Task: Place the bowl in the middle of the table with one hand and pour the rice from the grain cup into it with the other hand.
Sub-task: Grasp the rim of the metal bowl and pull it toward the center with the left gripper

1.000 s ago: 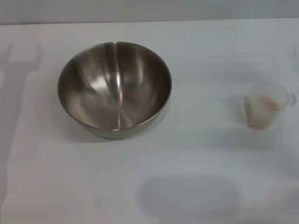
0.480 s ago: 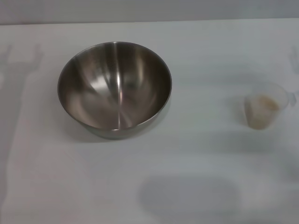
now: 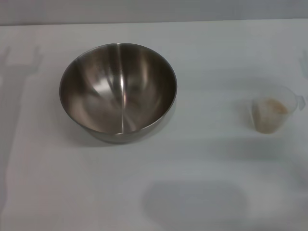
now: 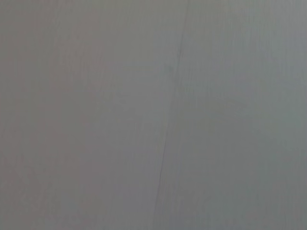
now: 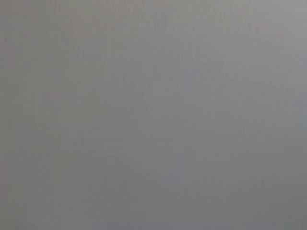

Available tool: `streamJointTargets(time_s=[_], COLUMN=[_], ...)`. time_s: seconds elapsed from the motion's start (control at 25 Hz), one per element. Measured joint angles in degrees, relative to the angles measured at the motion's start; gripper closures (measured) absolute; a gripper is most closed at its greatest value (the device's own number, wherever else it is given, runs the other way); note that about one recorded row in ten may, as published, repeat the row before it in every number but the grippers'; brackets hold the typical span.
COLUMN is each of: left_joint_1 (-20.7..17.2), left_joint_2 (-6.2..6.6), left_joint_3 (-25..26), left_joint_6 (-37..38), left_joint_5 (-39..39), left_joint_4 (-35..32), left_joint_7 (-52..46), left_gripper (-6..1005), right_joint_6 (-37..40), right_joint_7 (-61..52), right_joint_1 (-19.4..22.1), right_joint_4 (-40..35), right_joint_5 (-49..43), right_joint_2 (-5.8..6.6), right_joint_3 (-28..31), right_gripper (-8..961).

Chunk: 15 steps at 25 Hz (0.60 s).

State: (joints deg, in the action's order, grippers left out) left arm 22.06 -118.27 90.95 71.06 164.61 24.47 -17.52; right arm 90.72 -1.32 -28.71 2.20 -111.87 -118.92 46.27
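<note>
The plain white matte table is lying unchanged from a second ago, the large stainless-steel bowl sitting left of centre and the small clear plastic grain cup of rice waiting at my right, while I am seeing neither gripper and cannot tell their state, so nothing is started.

Grey backdrop strip along far edge of head view, plain, darker than surface below it. Rounded-rectangle shadow low in head view, right of centre, soft-edged. Forked shadow at far left, two short prongs on top, long pale band trailing down from it. Left wrist view: flat grey surface, featureless save thin dark line running nearly straight across frame. Right wrist view: uniform grey surface, no detail readable.
</note>
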Motion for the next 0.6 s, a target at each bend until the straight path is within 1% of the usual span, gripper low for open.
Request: streamJointTargets(time_s=[0.28, 0.44, 0.48, 0.52, 0.56, 0.6], left_joint_1=[0.0, 0.0, -0.7, -1.1, -2.6, -2.6], left_joint_2=[-0.15, -0.02, 0.17, 0.25, 0.56, 0.56], left_joint_3=[0.1, 0.0, 0.4, 0.7, 1.3, 1.3], left_joint_6=[-0.1, -1.9, -7.0, -9.1, -17.2, -17.2], left_joint_5=[0.0, 0.0, 0.1, 0.1, 0.3, 0.3], left_joint_4=[0.0, 1.1, 5.4, 7.5, 14.2, 14.2], left_joint_7=[0.9, 0.8, 0.1, -0.3, -1.4, -1.4], left_gripper=[169, 169, 169, 169, 169, 169], right_joint_6=[-0.2, -0.6, -0.6, -0.5, -0.3, -0.3], right_joint_7=[0.0, 0.0, 0.0, 0.0, 0.0, 0.0], right_joint_1=[-0.8, -0.9, -0.9, -0.9, -0.9, -0.9], right_joint_4=[-0.1, -0.2, -0.3, -0.3, -0.4, -0.4], right_joint_5=[-0.3, -0.3, -0.3, -0.3, -0.4, -0.4], right_joint_2=[0.12, 0.14, 0.14, 0.15, 0.16, 0.16], right_joint_3=[-0.1, -0.1, -0.1, -0.1, -0.1, -0.1], right_gripper=[268, 268, 268, 268, 268, 268])
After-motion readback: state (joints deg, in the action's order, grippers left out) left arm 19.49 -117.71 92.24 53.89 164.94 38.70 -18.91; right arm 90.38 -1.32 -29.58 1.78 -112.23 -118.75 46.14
